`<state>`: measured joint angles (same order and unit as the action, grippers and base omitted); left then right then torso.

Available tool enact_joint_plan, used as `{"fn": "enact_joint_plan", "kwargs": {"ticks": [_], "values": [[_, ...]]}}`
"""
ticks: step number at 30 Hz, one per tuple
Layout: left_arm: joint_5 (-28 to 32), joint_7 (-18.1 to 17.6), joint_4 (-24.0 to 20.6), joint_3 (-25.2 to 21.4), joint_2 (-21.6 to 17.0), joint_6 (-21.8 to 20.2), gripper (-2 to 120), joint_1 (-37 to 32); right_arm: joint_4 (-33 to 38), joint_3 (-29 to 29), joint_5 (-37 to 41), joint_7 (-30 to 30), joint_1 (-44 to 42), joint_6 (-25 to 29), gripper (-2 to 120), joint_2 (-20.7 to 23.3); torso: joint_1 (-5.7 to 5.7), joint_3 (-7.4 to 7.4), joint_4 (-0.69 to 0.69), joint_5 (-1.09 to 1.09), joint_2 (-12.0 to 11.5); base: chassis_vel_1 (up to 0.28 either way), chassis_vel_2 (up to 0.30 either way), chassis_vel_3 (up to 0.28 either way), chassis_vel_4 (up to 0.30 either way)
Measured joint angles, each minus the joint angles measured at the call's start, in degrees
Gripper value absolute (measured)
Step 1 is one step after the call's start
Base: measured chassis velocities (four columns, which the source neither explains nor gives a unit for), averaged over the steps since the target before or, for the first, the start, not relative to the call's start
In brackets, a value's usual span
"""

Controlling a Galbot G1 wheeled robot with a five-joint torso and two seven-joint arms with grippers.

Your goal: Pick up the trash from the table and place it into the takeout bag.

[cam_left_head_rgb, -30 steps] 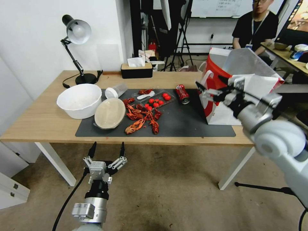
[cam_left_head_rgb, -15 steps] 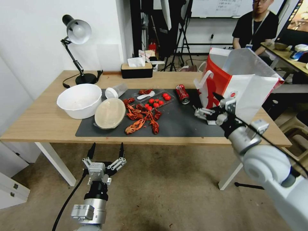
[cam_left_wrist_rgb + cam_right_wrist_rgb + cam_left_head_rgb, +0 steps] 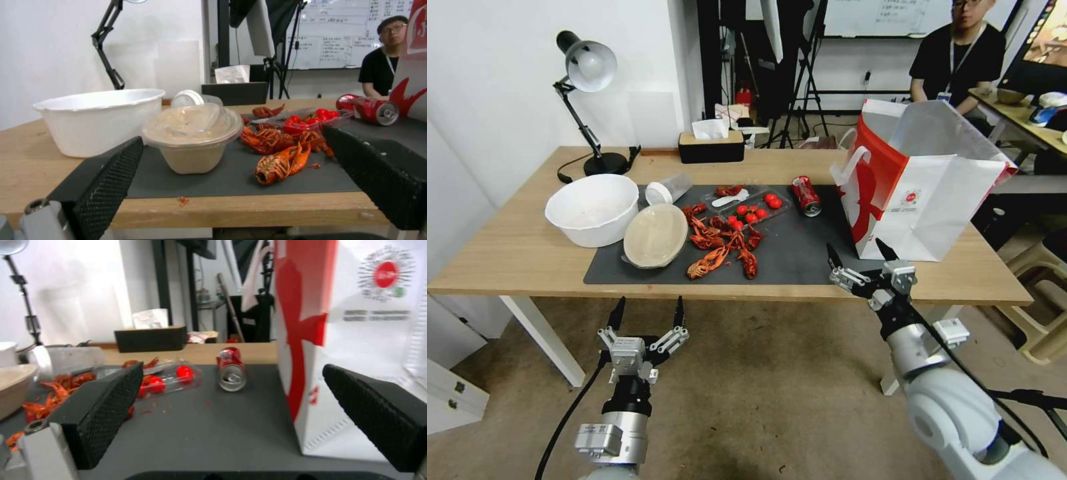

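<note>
Head view: desk [image 3: 520, 257] carries dark mat [image 3: 800, 257]; takeout bag [image 3: 924, 200] stands upright at mat's right end. White bowl [image 3: 592, 208] sits left, w/ round beige lidded container [image 3: 656, 235] upright beside it. Crushed red soda can [image 3: 806, 195] lies near bag, not touching. Right tool [image 3: 859, 257] hovers at desk's front edge, fingers wide apart, holding nothing. Left tool [image 3: 648, 312] in front of desk edge, also spread, empty.

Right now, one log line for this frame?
left gripper: open, parked in front of table | right gripper: open, empty, at table's front edge | soda can: on mat | takeout bag: upright
</note>
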<state>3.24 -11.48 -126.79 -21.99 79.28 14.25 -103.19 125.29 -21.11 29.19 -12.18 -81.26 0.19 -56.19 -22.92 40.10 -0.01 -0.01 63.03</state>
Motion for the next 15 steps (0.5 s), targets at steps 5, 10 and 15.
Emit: {"fn": "enact_joint_plan", "kwargs": {"ticks": [5,10,15], "values": [[0.07,0.01,-0.07,-0.05,-0.08,0.00,100,-0.03,0.02,0.00,-2.64,-1.76,-2.35,1.54,100,-2.15,0.00,0.00,0.01,0.00,0.00,0.000,0.000,0.000,0.000],[0.14,0.06,-0.24,-0.03,-0.12,0.00,100,-0.03,0.92,-0.46,-6.84,-3.75,-6.88,4.23,100,-5.37,0.00,0.00,0.00,0.00,0.00,0.000,0.000,0.000,0.000],[0.23,0.10,-0.22,0.05,-0.06,0.06,100,0.09,0.38,-0.22,-10.31,-4.46,-10.65,6.24,100,-7.31,0.00,0.00,0.01,0.00,-0.01,0.000,0.000,0.000,0.000]]}}
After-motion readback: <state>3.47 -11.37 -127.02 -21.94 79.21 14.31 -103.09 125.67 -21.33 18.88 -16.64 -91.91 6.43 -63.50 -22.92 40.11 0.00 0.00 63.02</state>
